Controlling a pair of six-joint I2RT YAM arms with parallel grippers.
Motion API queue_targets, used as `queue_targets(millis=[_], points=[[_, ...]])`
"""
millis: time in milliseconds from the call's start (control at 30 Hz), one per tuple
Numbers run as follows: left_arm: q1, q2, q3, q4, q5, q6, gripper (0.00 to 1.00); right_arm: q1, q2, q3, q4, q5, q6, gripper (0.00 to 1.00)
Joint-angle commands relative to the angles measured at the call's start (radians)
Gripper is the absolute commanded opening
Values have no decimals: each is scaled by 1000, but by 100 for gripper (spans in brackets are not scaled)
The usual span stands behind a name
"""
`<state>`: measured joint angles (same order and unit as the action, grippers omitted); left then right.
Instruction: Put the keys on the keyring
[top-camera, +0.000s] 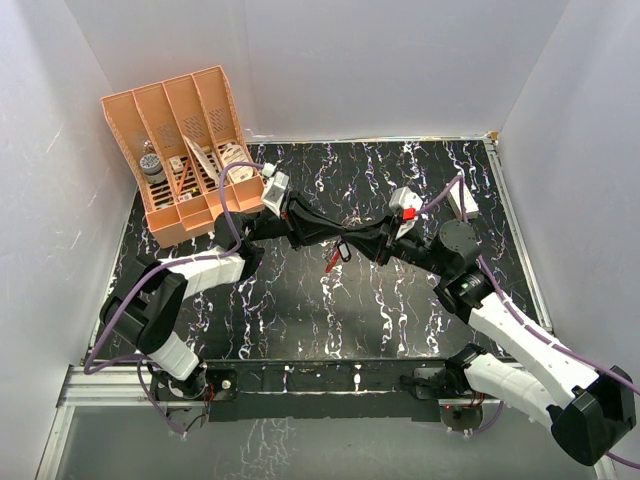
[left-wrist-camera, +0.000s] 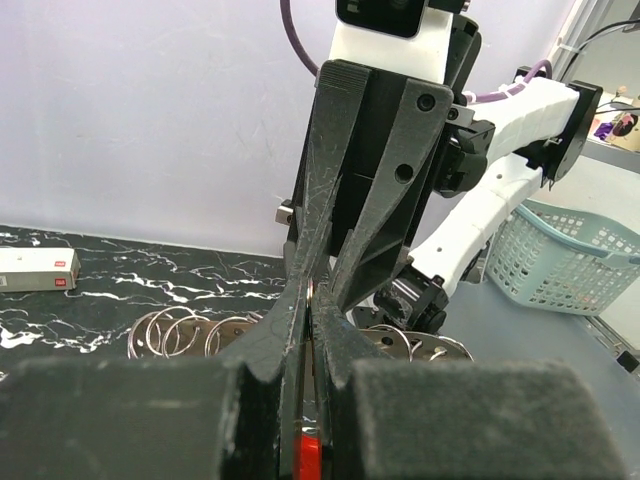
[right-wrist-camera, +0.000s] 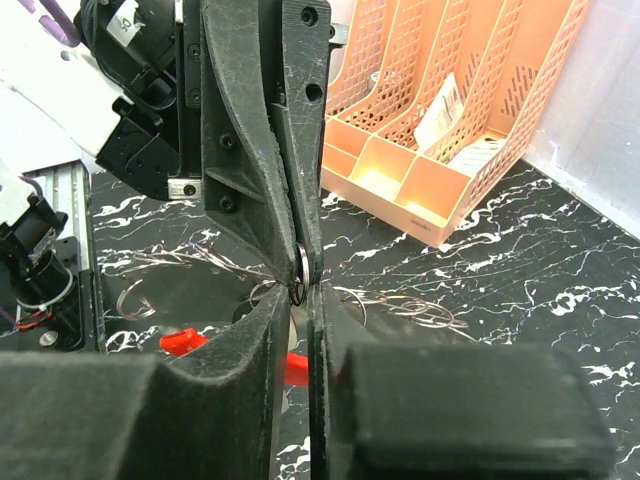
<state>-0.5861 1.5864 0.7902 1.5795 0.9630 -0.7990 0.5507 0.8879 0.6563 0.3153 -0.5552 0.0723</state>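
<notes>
Black marble table (top-camera: 300, 320), white walls. Keyring (top-camera: 338, 259) mid-table, well right of orange organizer (top-camera: 185, 150), clamped in left gripper (top-camera: 340, 242). Right gripper (top-camera: 353, 246) tip-to-tip with it, jaws nearly together, hold unclear. Risk: tips collide, keyring twists, slips out

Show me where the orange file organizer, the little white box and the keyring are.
orange file organizer (right-wrist-camera: 430, 205): right wrist view, its low front end.
white box (left-wrist-camera: 37, 269): left wrist view, middle of its long side.
keyring (right-wrist-camera: 180, 342): right wrist view, its red part.
</notes>
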Motion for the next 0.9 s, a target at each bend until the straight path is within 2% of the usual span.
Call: queue_targets(millis=[0, 67, 133, 233, 533, 667, 767, 867], points=[[-11, -4, 7, 208, 83, -30, 0, -3, -5, 41, 59, 25, -28, 6], [-11, -2, 2, 207, 88, -38, 1, -3, -8, 40, 50, 26, -34, 3], [-8, 7, 6, 203, 98, -55, 17, -3, -6, 47, 26, 26, -45, 1], [-7, 23, 24, 161, 127, -67, 25, -4, 1, 62, -20, 23, -66, 0], [-6, 30, 26, 7, 146, 2, 25, -3, 18, 59, -67, 26, -87, 0], [-7, -25, 32, -229, 138, 172, 22, -3, 33, 80, -110, 37, -101, 0], [-6, -98, 55, -611, 81, 393, 15, -3, 46, 98, -148, 44, -110, 0], [-6, -164, 70, -834, 25, 550, 15, -3, 55, 110, -175, 49, -118, 0]])
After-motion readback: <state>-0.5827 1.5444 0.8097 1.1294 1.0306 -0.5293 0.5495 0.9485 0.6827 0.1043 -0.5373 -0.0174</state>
